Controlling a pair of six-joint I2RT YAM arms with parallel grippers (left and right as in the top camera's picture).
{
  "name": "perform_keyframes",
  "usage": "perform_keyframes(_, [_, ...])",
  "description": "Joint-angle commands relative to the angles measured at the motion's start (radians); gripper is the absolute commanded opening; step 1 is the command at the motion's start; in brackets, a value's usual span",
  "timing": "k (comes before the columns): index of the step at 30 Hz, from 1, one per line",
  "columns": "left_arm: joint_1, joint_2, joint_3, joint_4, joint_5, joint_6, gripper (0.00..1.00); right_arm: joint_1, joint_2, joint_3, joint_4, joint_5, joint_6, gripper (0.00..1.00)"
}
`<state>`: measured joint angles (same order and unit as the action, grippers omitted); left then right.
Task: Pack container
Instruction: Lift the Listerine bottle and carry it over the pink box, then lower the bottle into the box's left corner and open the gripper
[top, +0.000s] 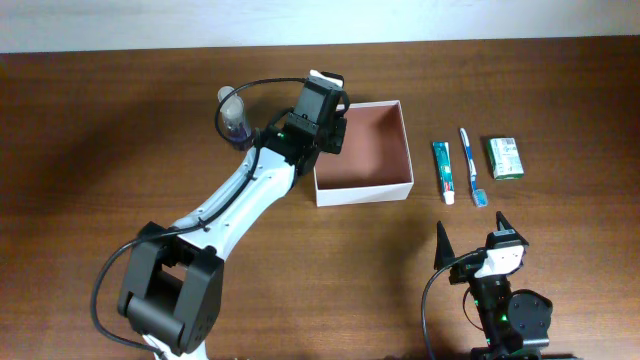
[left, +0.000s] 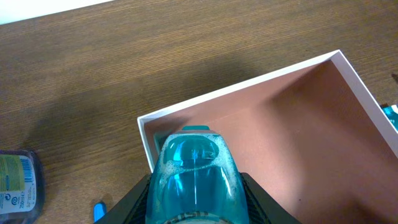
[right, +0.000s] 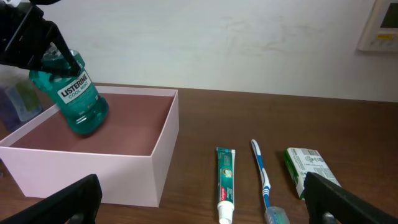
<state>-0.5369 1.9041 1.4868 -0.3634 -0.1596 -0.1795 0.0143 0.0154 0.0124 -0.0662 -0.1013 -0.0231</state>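
The container (top: 400, 185) is a square white box with a reddish-brown inside; it also shows in the left wrist view (left: 298, 106) and the right wrist view (right: 124, 168). My left gripper (top: 325, 110) is shut on a teal mouthwash bottle (right: 78, 93), held tilted over the box's left side, also seen from the left wrist (left: 196, 177). My right gripper (top: 475, 235) is open and empty near the front edge. A toothpaste tube (top: 443, 171), a toothbrush (top: 471, 167) and a green packet (top: 506, 157) lie right of the box.
A small clear bottle with purple liquid (top: 234, 113) stands left of the box, partly behind my left arm; it shows at the left edge of the left wrist view (left: 17, 183). A wall rises behind the table's far edge.
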Motion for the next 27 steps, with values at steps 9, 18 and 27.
perform_keyframes(9, [-0.004,0.002,0.021,0.0,-0.021,-0.034,0.29,-0.002,-0.012,-0.007,-0.003,0.012,0.006,0.99])
perform_keyframes(18, [-0.002,0.04,0.021,-0.005,-0.021,-0.034,0.29,-0.002,-0.012,-0.007,-0.003,0.012,0.006,0.99])
perform_keyframes(27, [-0.003,0.043,0.021,-0.004,-0.021,-0.033,0.54,-0.002,-0.012,-0.007,-0.003,0.012,0.006,0.99])
